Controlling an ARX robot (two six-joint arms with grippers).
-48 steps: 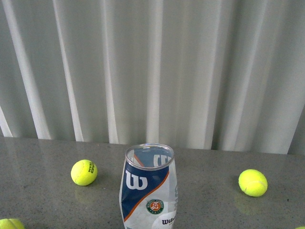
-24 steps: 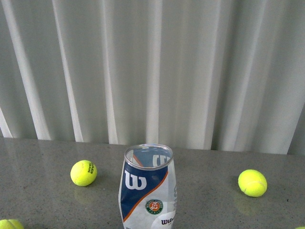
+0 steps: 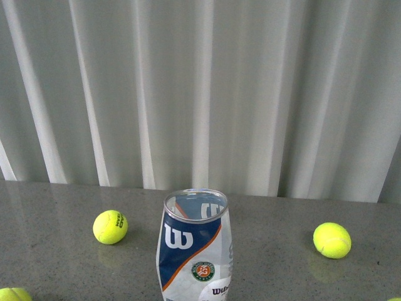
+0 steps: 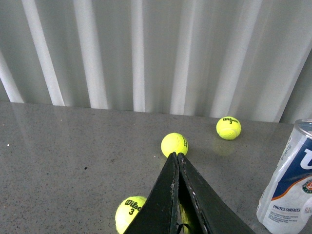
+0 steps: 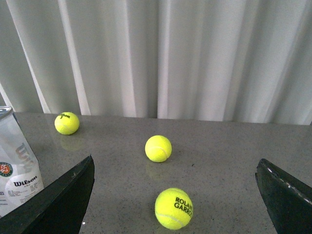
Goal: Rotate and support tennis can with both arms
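1. The tennis can (image 3: 195,248) was seen standing open-mouthed on the grey speckled counter (image 3: 276,263), at six o'clock in the front view, tilted slightly and touched by neither arm.
2. The left gripper (image 4: 177,158) was shown with its jaws pressed together, empty; the right gripper (image 5: 175,195) was spread wide, with nothing between its jaws.
3. The step was judged to be the approach: no grasp had yet been made.
4. Next, the left gripper would need to be opened and both brought to opposite sides of the can.
5. The can was clear, thin plastic with a glossy label, and dented walls suggested that it would yield under pressure. Fuzzy yellow balls (image 3: 110,226) lay at eight and four o'clock.
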